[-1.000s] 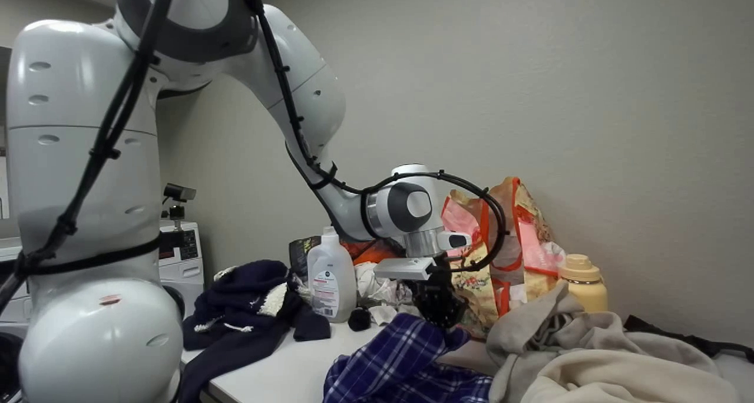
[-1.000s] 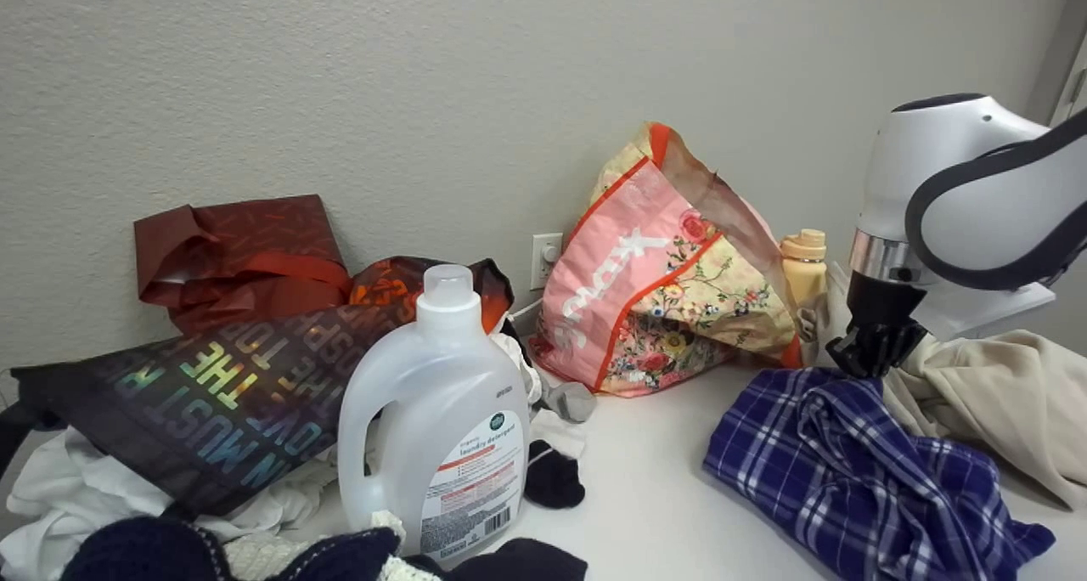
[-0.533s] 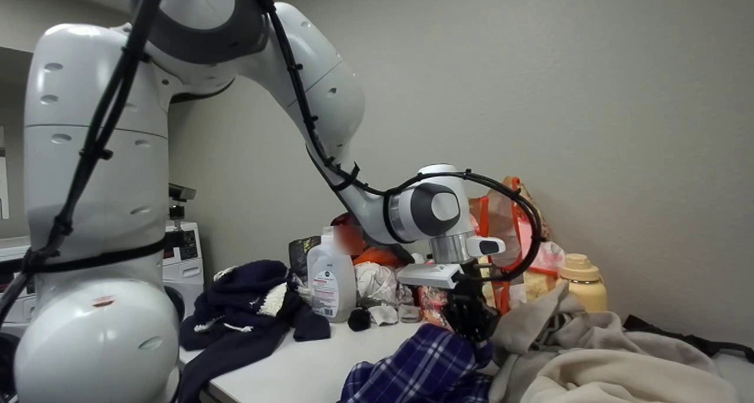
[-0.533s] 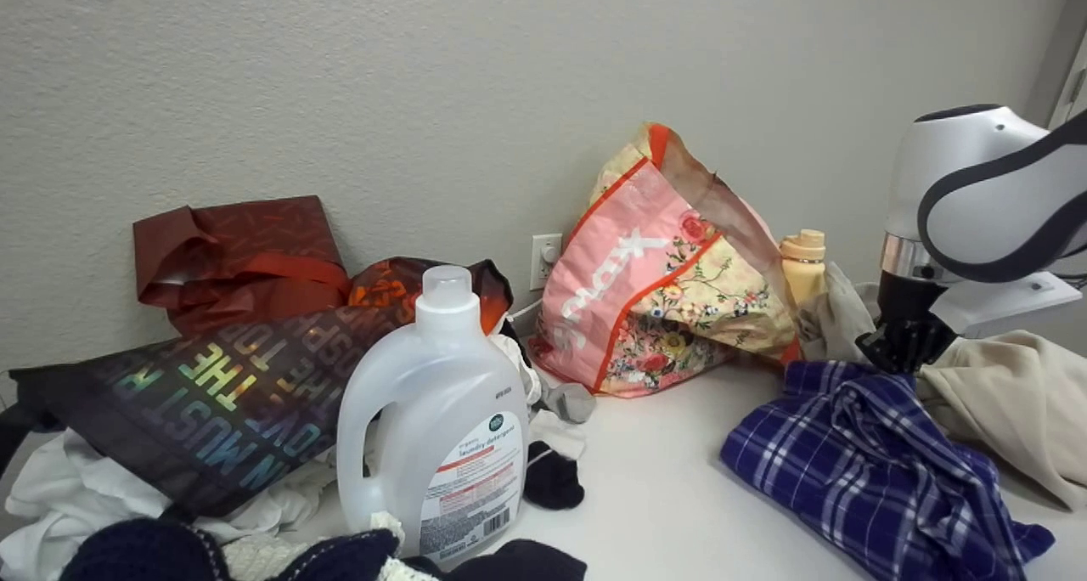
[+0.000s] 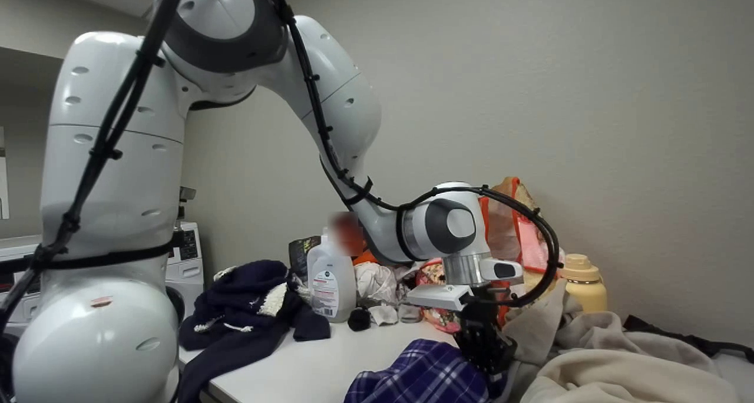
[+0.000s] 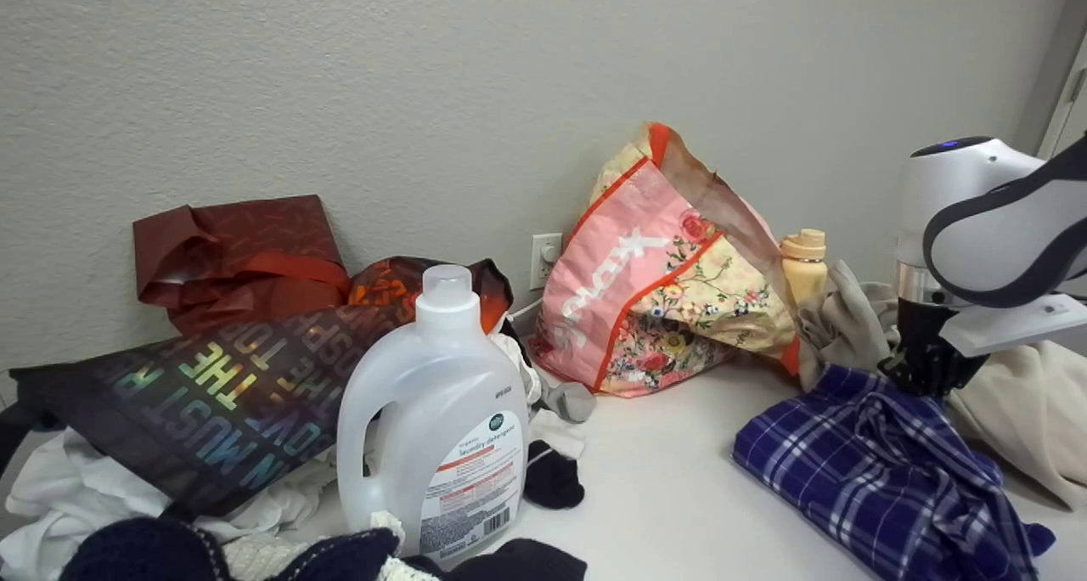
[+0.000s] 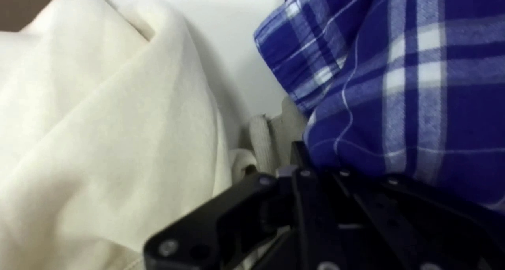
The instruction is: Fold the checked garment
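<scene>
The grey wall (image 6: 340,97) fills the back, and the white arm (image 5: 112,173) reaches across in front of it, bending down over the white surface (image 6: 645,487). The beige cloth (image 5: 636,373) is heaped there in soft folds. The navy garment (image 5: 247,309) lies in a pile well apart from it, one part running down past the edge. The checked garment (image 6: 858,471) lies rumpled on the surface just beside the beige cloth, its near part running out of the frame in both exterior views; in the wrist view a strip of bare surface shows between the two. The floral bag (image 6: 671,301) stands near the wall. The lettered bag (image 6: 229,403) slumps with white cloth (image 6: 68,496) showing below it and the red bag (image 6: 238,262) behind. The jug (image 6: 433,411) stands upright in front of the lettered bag. The hand (image 6: 932,384) points down at the checked garment, its fingers pinched together on a fold, as far as the dark wrist view lets me judge. The bottle (image 5: 584,288) stands upright behind the beige cloth. Smallest are the black cloth (image 6: 554,477) beside the jug and the outlet (image 6: 545,261) on the wall.
</scene>
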Controlling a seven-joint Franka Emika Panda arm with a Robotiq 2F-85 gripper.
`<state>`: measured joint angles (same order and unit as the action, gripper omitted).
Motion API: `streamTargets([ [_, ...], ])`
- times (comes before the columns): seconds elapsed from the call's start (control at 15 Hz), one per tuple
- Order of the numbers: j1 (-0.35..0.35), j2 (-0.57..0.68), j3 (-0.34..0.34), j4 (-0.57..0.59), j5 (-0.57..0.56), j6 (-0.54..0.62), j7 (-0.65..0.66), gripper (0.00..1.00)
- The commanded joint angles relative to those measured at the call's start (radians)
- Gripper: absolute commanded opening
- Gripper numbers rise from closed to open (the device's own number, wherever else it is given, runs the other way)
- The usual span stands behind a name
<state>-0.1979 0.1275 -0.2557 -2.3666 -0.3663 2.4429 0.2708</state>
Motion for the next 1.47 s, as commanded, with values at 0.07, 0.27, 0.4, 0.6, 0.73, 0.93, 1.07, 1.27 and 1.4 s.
streamTargets([
  [0.07, 0.011, 0.057, -0.017, 0.044, -0.035, -0.034, 0.057, 0.37],
  [0.27, 0.015, 0.085, -0.027, 0.074, -0.035, -0.037, 0.079, 0.61],
  [0.4, 0.016, 0.099, -0.036, 0.097, -0.032, -0.044, 0.092, 0.76],
  [0.6, 0.017, 0.091, -0.042, 0.126, -0.019, -0.059, 0.089, 0.98],
  [0.73, 0.019, 0.058, -0.040, 0.137, -0.015, -0.082, 0.083, 1.00],
  [0.93, 0.025, 0.025, -0.034, 0.159, -0.028, -0.129, 0.081, 1.00],
  [1.07, 0.028, 0.006, -0.027, 0.176, -0.031, -0.175, 0.075, 1.00],
  [1.27, 0.036, -0.020, -0.009, 0.192, -0.031, -0.237, 0.065, 1.00],
  [1.4, 0.044, -0.039, 0.009, 0.189, -0.035, -0.269, 0.063, 1.00],
])
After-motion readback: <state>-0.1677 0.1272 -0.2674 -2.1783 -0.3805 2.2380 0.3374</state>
